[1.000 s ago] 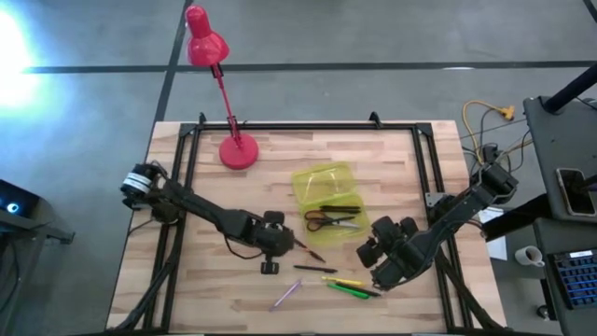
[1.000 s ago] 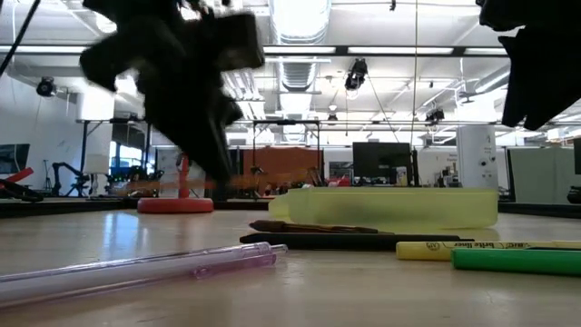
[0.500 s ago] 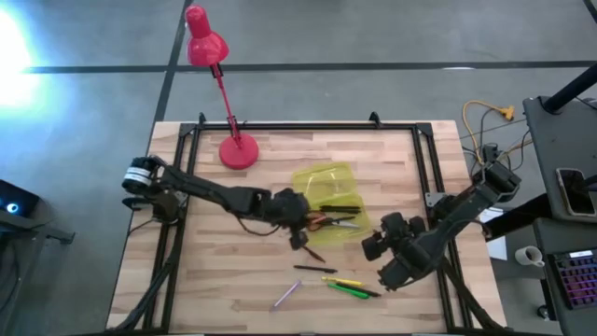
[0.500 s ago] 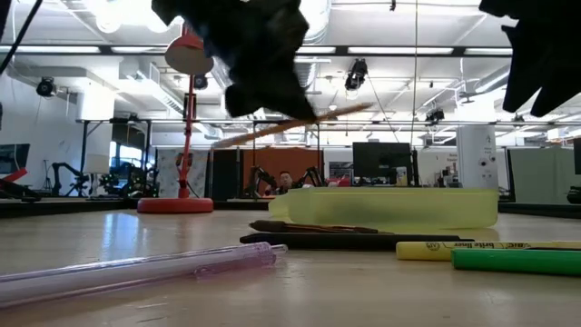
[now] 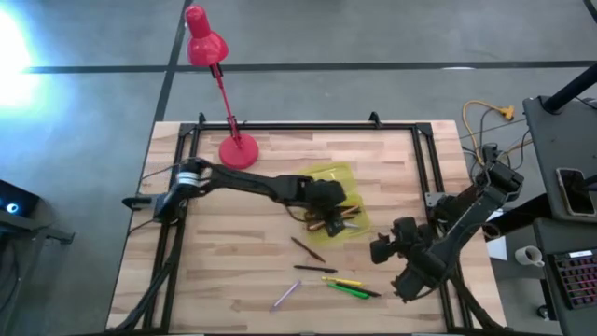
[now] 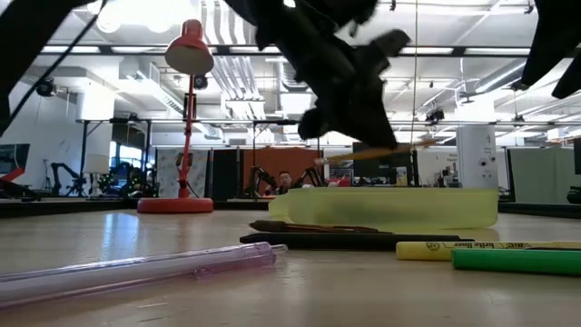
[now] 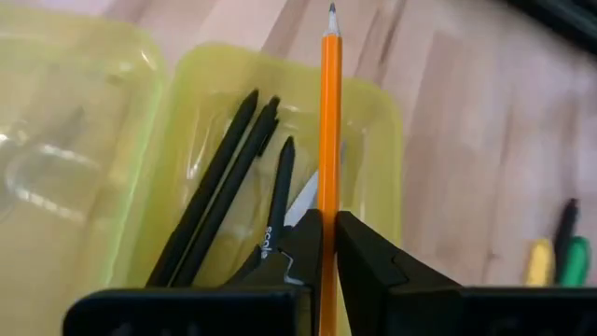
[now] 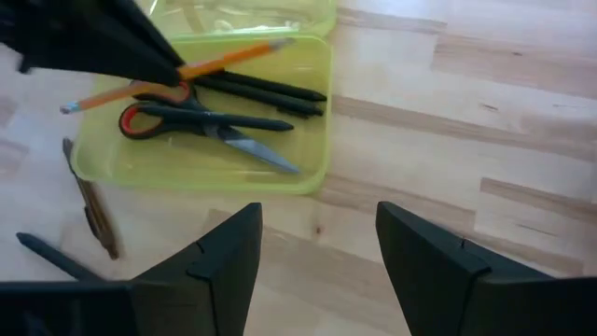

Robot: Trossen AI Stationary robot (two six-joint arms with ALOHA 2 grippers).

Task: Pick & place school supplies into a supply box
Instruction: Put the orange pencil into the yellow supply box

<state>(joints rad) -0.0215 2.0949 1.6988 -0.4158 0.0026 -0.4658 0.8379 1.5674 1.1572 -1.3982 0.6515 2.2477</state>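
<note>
Nearest in the low view, lower frame: purple pen [image 6: 154,266], green marker [image 6: 516,261], yellow marker [image 6: 472,246], black pen [image 6: 318,239], brown pencil [image 6: 300,227], all flat on the wooden table [image 5: 233,271]. Behind them, frame centre, the yellow-green box [image 5: 326,201], holding red-handled scissors [image 8: 201,121] and black pens [image 8: 266,91]. Just above the box, left gripper [image 7: 326,233] clamped narrow on an orange pencil [image 7: 328,121], tip pointing out past the box's far rim. Right gripper [image 8: 317,243] part open and empty, lower right of the high view, beside the box. Upper left: red lamp [image 5: 213,75] at the table's back edge. Beyond, a lit workshop with ceiling pipes and monitors. Lettering on one pen and the yellow marker, too small to read.
</note>
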